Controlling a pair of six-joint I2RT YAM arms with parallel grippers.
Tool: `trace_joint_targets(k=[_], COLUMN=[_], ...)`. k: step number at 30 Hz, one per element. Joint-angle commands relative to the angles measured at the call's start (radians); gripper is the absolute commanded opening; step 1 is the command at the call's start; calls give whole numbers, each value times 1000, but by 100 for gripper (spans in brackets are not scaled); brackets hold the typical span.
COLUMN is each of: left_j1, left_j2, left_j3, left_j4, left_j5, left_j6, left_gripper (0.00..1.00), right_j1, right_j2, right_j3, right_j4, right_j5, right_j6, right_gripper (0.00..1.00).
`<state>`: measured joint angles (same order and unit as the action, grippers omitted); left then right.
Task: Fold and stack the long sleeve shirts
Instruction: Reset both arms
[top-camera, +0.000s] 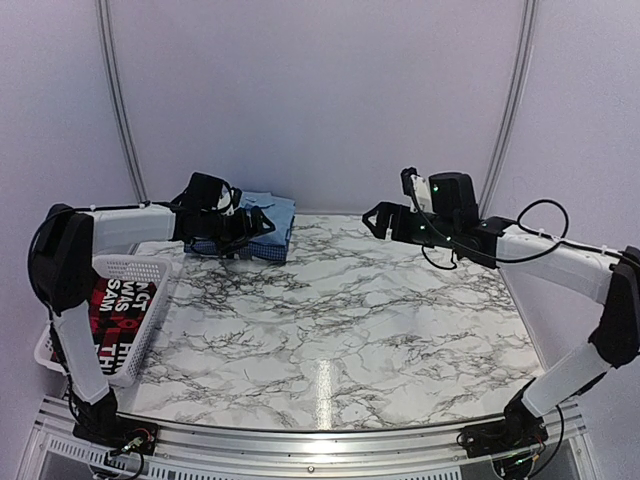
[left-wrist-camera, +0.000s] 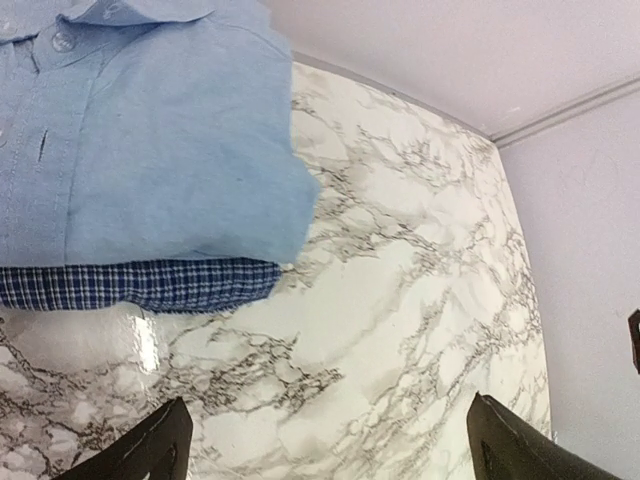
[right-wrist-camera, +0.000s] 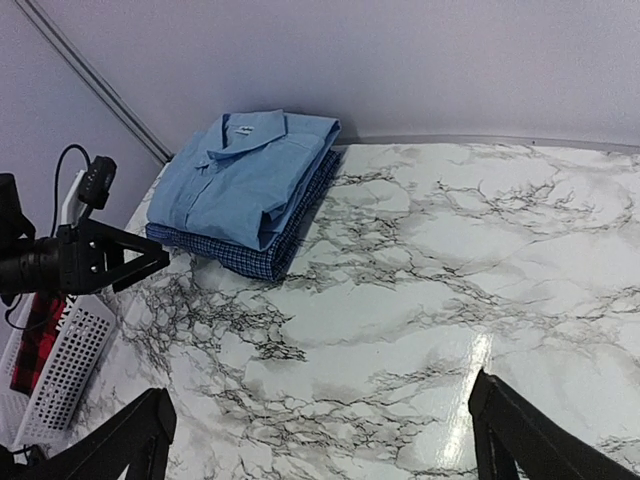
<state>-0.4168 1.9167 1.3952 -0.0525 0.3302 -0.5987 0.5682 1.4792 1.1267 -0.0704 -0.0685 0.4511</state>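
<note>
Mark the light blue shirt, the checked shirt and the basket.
Light blue shirt (right-wrist-camera: 245, 185): right wrist view, front panel.
Checked shirt (left-wrist-camera: 130, 285): left wrist view, folded edge under the blue one.
Basket (top-camera: 130, 266): top view, far rim.

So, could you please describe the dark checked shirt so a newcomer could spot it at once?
Start at the marble table and look to its far left corner, where two folded shirts lie stacked. The dark blue checked shirt is the lower one, only its edges showing under the plain light blue shirt; the fine white check sets it apart.
</note>
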Motion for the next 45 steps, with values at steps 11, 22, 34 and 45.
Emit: trace_joint_targets(k=[11, 22, 34, 45], left_j1=[-149, -178, -178, -178], left_j2=[-488, -791, -860, -853], left_j3=[-271, -536, -562, -564], left_j4=[-72, 2, 6, 13], left_j5=[-278, -430, -453, -451], left_j6=[171, 158, 175, 168], left_gripper=[99, 99, 99, 99], right_j1=[4, 6, 5, 4], right_j2=[-398, -618, -644, -652], right_j3=[-230, -370, -349, -357], right_j4=[24, -23, -148, -135], right_j5=[245, 298, 398, 421], right_j6=[-140, -177, -144, -138], right_gripper=[99, 99, 99, 99])
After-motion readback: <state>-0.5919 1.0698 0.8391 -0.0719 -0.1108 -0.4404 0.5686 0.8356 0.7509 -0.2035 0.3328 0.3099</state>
